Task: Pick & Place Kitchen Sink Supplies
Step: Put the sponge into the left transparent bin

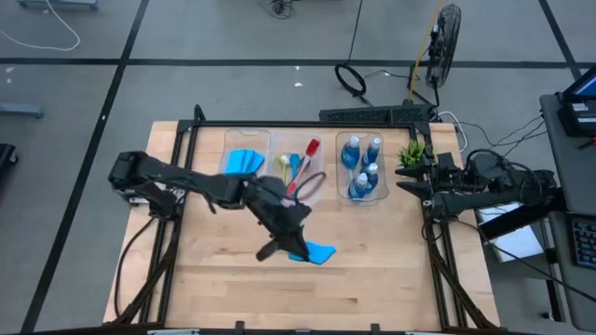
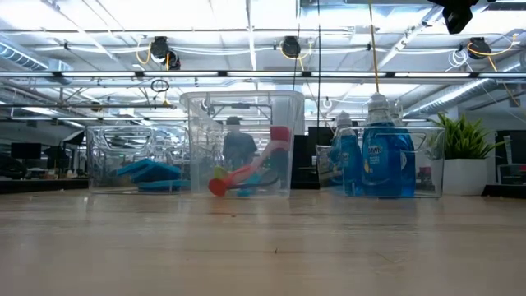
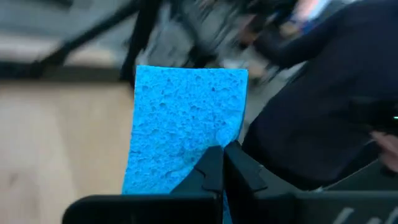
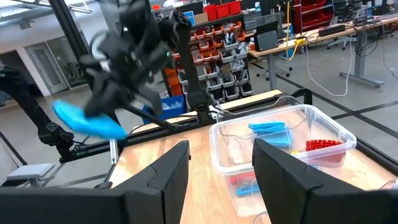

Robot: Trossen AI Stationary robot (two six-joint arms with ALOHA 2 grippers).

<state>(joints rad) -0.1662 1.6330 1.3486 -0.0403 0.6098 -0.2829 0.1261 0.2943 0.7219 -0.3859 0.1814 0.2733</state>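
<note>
Left claw (image 1: 300,249) grips sponge (image 1: 318,252); bottles (image 1: 363,166) binned.

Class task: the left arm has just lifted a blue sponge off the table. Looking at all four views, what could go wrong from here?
1. The left claw pinches the sponge only at one edge, so most of it hangs free; it might slip or flop loose on the way.
2. The sponge bin stands close beside the brush bin, so a slightly off release could land the sponge in the wrong one.
3. A red brush lies inside its bin, near the arm's likely path.
</note>
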